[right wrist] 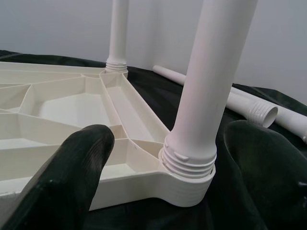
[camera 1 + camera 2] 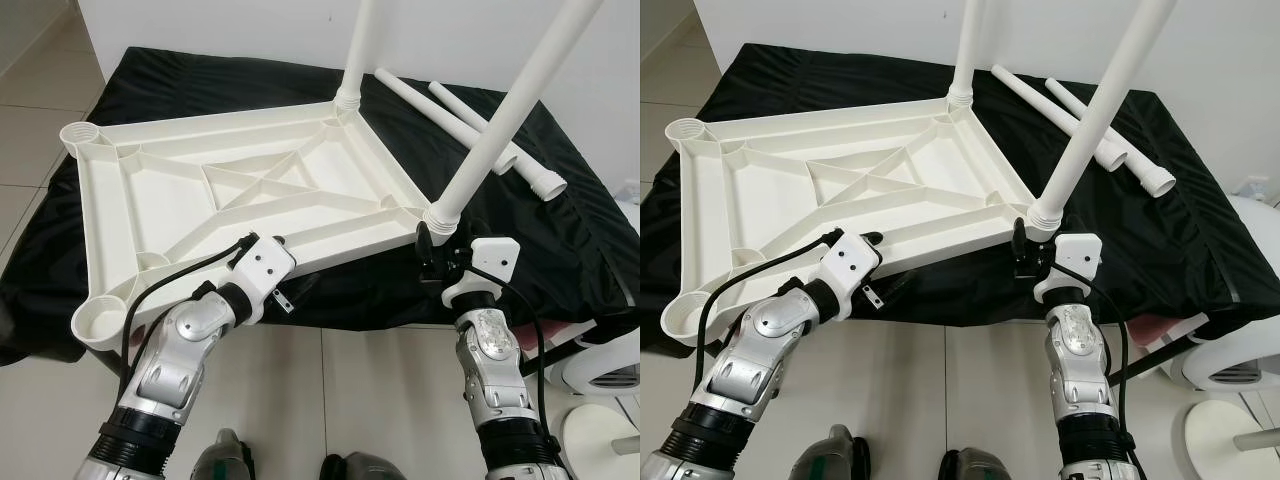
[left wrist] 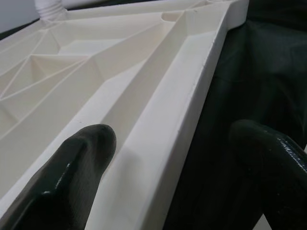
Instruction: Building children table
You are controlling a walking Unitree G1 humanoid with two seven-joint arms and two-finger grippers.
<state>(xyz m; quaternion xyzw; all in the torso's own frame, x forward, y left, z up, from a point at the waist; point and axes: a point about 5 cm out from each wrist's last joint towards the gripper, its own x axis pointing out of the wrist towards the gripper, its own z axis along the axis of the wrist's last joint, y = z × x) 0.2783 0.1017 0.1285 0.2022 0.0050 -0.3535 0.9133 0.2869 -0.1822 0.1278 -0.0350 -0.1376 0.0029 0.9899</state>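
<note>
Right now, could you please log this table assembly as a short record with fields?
surface: black cloth over a low platform
main part: white ribbed plastic tabletop, lying underside up
legs fitted: two white plastic tube legs, near right corner and far right corner
legs loose: two white tubes on the cloth, right of the tabletop
empty sockets: far left, near left
left gripper: fingers open, straddling the tabletop's near edge
right gripper: fingers open, at the near right leg's base
</note>
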